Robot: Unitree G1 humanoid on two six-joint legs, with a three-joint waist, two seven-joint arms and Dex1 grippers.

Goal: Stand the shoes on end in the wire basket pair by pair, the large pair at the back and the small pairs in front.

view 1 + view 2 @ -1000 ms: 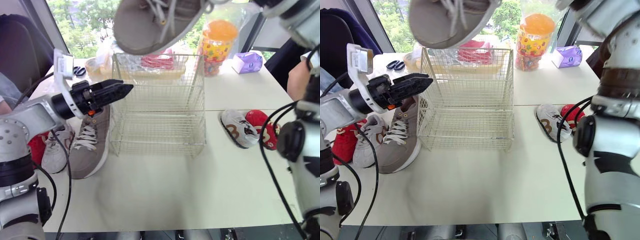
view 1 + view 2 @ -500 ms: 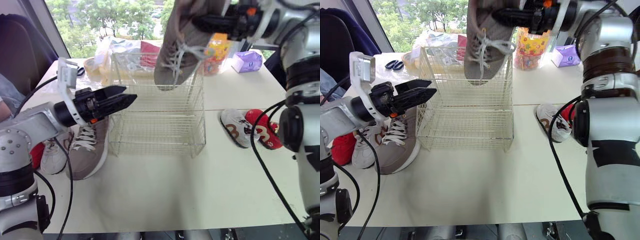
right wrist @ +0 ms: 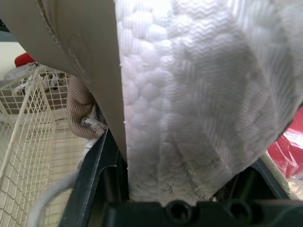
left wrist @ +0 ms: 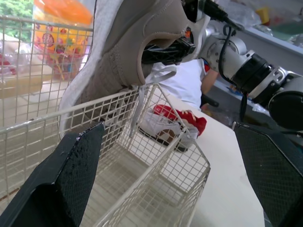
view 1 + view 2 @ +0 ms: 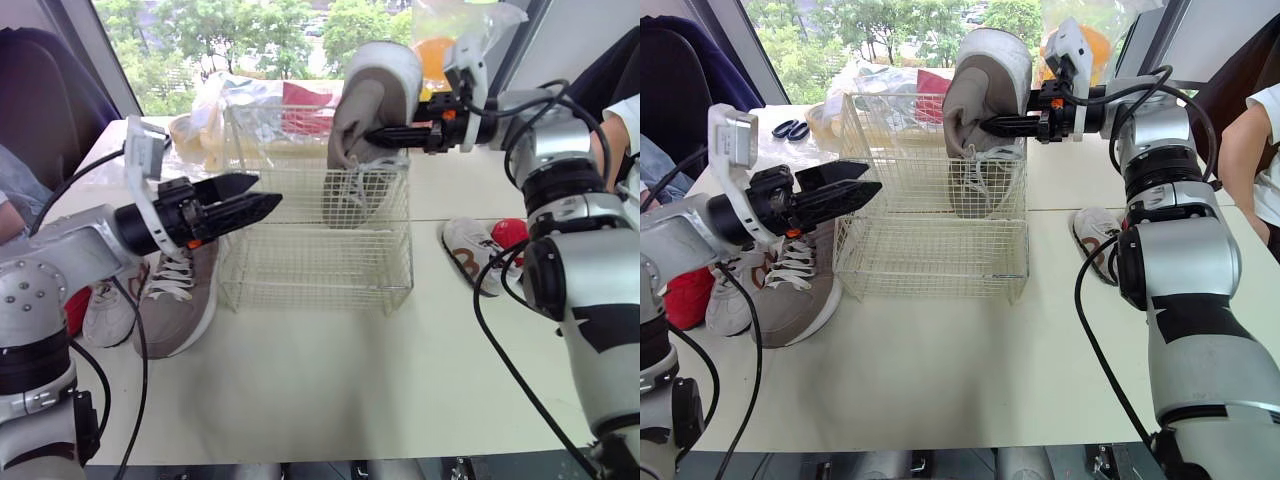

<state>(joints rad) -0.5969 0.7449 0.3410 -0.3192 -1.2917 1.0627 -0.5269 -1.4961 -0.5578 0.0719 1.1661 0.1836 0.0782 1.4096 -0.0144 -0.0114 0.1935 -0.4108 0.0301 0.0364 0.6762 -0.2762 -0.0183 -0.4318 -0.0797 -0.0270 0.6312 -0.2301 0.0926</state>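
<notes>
My right gripper (image 5: pixel 387 133) is opening around the heel of a large grey-beige shoe (image 5: pixel 362 105). That shoe hangs toe-down in the back right corner of the wire basket (image 5: pixel 310 255), heel above the rim; its white sole (image 3: pixel 199 94) sits between the fingers. My left gripper (image 5: pixel 263 193) is open with its fingertips over the basket's left side, holding nothing. Under it the matching large grey shoe (image 5: pixel 180 295) lies on the table beside a small white shoe (image 5: pixel 103 308). A small white-and-brown shoe (image 5: pixel 470 255) and a red one (image 5: pixel 512 235) lie right of the basket.
Plastic bags and an orange-lidded jar (image 5: pixel 440 55) stand behind the basket. Scissors (image 5: pixel 790 128) lie at the back left. A person's arm (image 5: pixel 1250 150) is at the right edge, and the table's front edge is near me.
My right gripper has swung the large shoe down from overhead, turning it toe-down into the basket's back right corner. The left gripper has edged slightly right.
</notes>
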